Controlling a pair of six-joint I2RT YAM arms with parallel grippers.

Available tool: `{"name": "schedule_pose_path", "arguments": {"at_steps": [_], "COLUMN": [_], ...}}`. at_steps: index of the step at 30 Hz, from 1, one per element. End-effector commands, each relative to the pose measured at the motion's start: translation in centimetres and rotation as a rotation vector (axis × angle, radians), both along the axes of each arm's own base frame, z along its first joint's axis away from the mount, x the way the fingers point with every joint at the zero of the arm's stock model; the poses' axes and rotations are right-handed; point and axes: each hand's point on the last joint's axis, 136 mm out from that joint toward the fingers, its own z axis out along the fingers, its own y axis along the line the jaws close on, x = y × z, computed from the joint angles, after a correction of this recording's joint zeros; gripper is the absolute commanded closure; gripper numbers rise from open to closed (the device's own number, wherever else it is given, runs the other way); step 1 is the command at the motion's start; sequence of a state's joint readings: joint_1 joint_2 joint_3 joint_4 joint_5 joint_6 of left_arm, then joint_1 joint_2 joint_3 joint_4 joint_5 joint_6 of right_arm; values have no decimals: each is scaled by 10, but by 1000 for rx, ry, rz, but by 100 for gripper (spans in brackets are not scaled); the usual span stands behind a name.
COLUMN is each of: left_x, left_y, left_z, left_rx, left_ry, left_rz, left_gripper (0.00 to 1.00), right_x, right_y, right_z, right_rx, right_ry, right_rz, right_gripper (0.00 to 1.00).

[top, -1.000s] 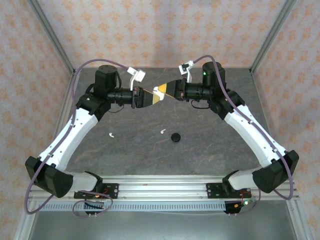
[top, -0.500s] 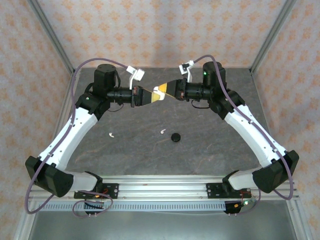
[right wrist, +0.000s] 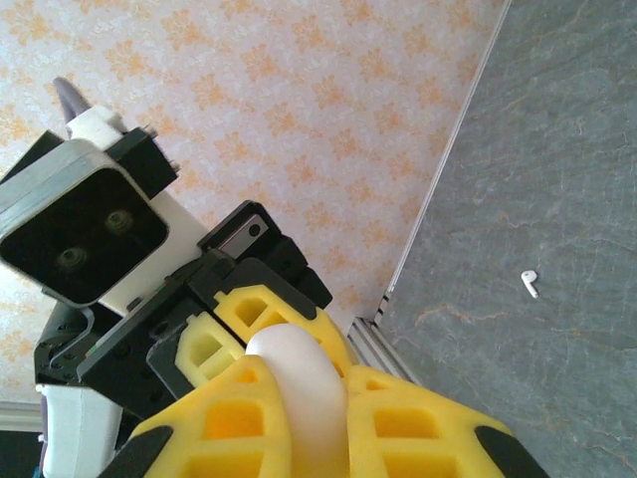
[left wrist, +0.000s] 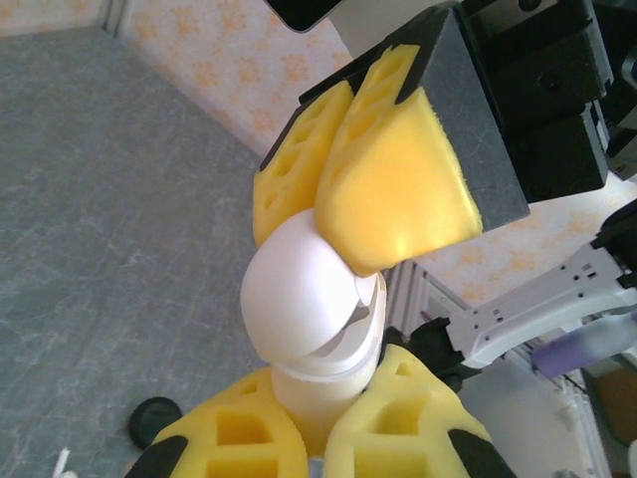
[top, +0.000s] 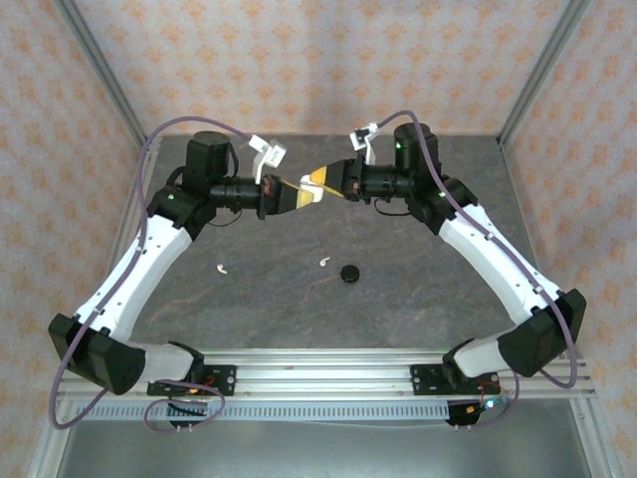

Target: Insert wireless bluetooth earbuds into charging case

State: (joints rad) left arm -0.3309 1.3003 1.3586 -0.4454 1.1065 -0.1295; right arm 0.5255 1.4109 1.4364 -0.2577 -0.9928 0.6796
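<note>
Grey stone-patterned bench (top: 418,299) under patterned walls, with a metal frame at the corners. Both arms reach up and inward and meet in the air above the far middle of the bench.

From the left wrist camera I see the left fingers (left wrist: 398,423) closed narrow on the lower half of the white case (left wrist: 299,299). The right fingers (left wrist: 398,189) come in from the opposite side and clamp its rounded upper half. There is a seam between the two halves, with the top sitting tilted, but I cannot tell how far the lid stands open. The right wrist camera gives the same grip from the other end: the right fingers (right wrist: 438,403) pinch the case (right wrist: 294,383), and the left fingers (right wrist: 254,309) sit just beyond it. From above, the case itself is only partly hidden between the yellow pads.

On the bench, near its middle, lies a small black round piece (top: 349,273); it is too small for me to say what it is. Just to its left rests one white earbud (top: 324,261). A second white earbud (top: 222,267) lies well apart, toward the left edge. Both are too tiny to make out how they lie.
</note>
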Motion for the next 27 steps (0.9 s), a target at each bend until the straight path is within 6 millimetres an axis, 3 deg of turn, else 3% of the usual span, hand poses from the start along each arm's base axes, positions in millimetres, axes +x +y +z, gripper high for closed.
{"name": "schedule_pose_path", "arguments": {"at_steps": [1,13,23,27], "left_x": [-14,-4,-4,-3], "left_y": [4,20,29,41], "left_z": [18,13,10,8], "left_rx": [-7,8,2,31], "left_ry": [-142,-183,-201,-205], "left_rz": [-9,69,105,170], "left_gripper": [100,100,100,100], "right_x": [20,32,40,47], "right_y": [-1,-2,1,-8], "right_z": [-15,-37,-52,-72], "right_rx": [-50,-112,-121,-176], "right_ry": [28,101,162,196], "right_rz": [-84,-123,-133,-196], "right_gripper": [89,67,64,64]}}
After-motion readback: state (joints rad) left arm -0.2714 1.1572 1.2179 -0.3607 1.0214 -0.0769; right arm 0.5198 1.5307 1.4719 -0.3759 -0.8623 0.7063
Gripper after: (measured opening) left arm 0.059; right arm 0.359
